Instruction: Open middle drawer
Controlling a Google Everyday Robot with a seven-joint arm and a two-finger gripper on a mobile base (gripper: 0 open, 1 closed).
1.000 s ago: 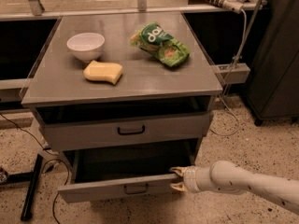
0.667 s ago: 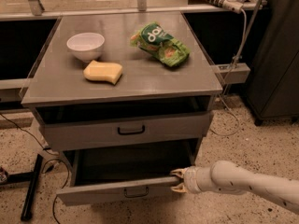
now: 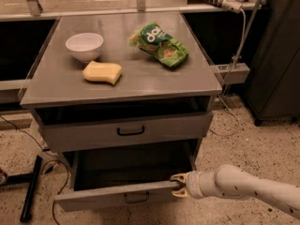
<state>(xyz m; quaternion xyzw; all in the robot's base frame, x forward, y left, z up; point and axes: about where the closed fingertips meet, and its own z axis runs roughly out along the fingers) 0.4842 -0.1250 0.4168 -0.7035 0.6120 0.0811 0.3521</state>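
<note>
Above the speckled floor [image 3: 262,153], at the lower centre of the frame, we find the middle drawer [image 3: 93,200] drawn slightly further out than a second ago, the gripper [image 3: 176,185] clamped on its front's right end, so opening appears well advanced.

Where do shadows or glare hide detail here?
Camera view: the tray of the middle drawer lies in deep shadow beneath the drawer above, so its inside is unreadable; the tabletop shows only a soft sheen; the gripper, at the open drawer's right front corner, is well lit.
</note>
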